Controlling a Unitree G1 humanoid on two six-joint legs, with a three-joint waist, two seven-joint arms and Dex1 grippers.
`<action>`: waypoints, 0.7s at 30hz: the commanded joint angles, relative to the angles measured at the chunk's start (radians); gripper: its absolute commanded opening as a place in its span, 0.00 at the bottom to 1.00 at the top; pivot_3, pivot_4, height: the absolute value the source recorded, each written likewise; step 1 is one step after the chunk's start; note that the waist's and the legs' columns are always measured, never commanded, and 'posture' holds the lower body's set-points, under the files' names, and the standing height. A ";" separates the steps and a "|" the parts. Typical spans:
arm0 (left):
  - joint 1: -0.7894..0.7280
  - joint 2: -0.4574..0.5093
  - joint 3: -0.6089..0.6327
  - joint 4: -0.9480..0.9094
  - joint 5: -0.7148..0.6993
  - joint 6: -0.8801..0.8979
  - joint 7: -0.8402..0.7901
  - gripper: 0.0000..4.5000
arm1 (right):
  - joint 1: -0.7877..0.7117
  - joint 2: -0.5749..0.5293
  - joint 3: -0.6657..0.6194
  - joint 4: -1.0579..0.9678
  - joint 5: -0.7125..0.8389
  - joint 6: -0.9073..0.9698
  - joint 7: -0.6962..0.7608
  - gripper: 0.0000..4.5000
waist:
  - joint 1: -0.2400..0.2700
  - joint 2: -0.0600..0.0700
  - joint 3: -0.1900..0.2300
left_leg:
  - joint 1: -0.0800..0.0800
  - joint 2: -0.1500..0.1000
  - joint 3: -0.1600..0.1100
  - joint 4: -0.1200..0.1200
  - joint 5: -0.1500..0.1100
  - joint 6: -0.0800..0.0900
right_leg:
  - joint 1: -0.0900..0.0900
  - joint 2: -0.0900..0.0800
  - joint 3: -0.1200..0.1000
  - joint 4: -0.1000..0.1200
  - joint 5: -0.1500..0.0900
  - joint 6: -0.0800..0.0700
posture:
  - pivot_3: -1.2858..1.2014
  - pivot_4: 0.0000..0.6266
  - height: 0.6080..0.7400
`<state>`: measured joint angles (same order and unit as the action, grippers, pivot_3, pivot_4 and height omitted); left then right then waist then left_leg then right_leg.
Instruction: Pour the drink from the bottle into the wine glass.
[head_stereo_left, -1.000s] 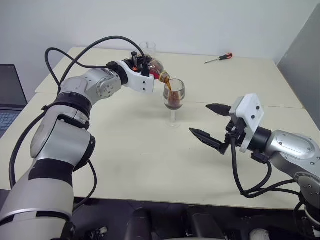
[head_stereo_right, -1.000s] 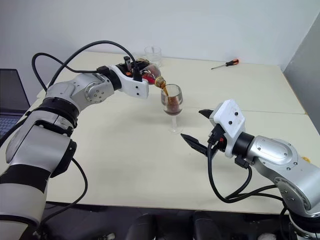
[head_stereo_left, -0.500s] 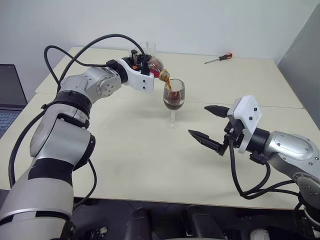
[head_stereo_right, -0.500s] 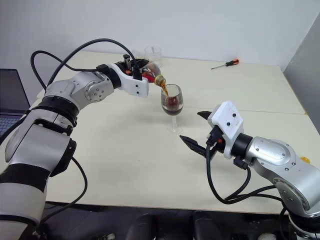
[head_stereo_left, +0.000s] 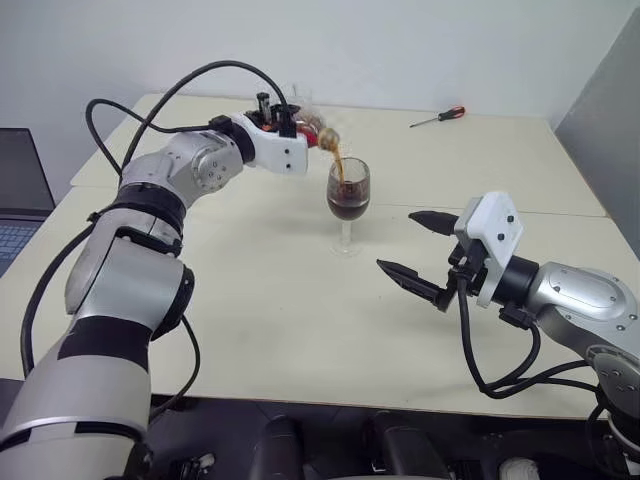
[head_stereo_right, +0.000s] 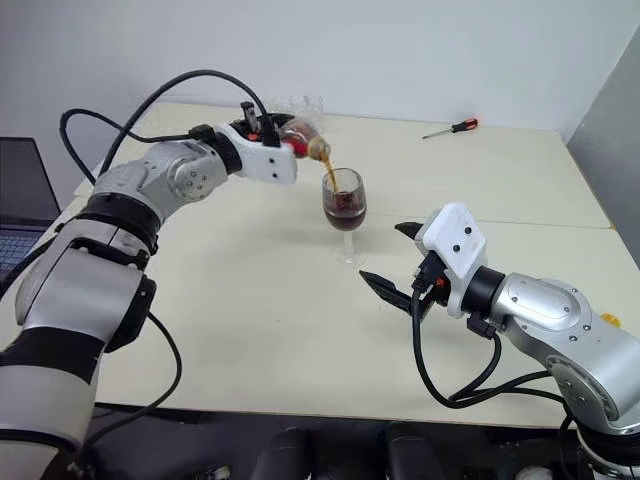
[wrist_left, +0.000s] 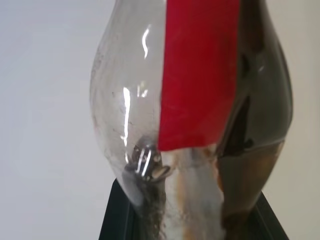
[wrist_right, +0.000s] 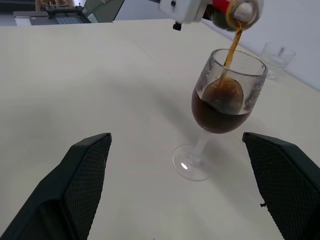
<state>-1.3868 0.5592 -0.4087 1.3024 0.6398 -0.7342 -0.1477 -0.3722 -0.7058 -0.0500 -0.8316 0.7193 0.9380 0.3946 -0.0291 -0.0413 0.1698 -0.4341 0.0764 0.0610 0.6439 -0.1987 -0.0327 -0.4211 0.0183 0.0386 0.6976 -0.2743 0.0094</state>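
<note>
The bottle, clear with a red label, lies tilted mouth-down in my left gripper, which is shut on its body. A thin stream of the dark drink falls from its mouth into the wine glass. The glass stands upright on the table, its bowl about half full of dark liquid. My right gripper hovers open to the right of the glass and nearer to me, its black fingers wide apart and holding nothing.
A clear tumbler stands behind the bottle near the table's far edge. A red-handled screwdriver lies at the far right. A laptop sits off the table's left side. The cream table has bare room in front of the glass.
The left wrist has rolled, so the bottle sits slightly higher and tips more steeply. The dark liquid in the glass has risen. The right gripper has kept still.
</note>
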 joint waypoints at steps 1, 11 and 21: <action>0.035 -0.036 0.185 -0.012 -0.242 0.059 -0.174 0.17 | -0.008 -0.011 -0.004 -0.027 -0.012 -0.025 0.010 1.00 | -0.001 0.000 0.000 | 0.000 0.000 0.000 0.000 0.000 0.000 | 0.000 0.000 0.000 0.000 0.000 0.000 | 0.52 0.24 1.00; 0.231 -0.063 0.531 -0.110 -0.627 0.361 -0.320 0.17 | -0.174 0.039 -0.026 0.094 -0.053 -0.062 -0.020 1.00 | -0.006 0.000 0.000 | 0.001 0.001 0.000 0.001 0.000 0.000 | 0.000 0.002 0.000 0.001 0.002 -0.004 | 0.52 0.24 1.00; 0.524 -0.116 0.666 -0.309 -0.787 0.532 -0.269 0.17 | -0.267 0.057 0.024 0.168 -0.055 -0.091 0.076 1.00 | 0.003 0.000 -0.001 | 0.000 0.001 0.000 0.001 0.000 0.000 | 0.000 0.000 0.000 0.001 0.002 -0.004 | 0.52 0.24 1.00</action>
<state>-0.8475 0.4348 0.2469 1.0765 -0.1256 -0.2037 -0.4229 -0.6122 -0.6462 -0.0166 -0.6563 0.6680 0.8757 0.4530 -0.0262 -0.0417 0.1693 -0.4344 0.0778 0.0602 0.6454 -0.1986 -0.0328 -0.4207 0.0185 0.0381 0.6986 -0.2719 0.0054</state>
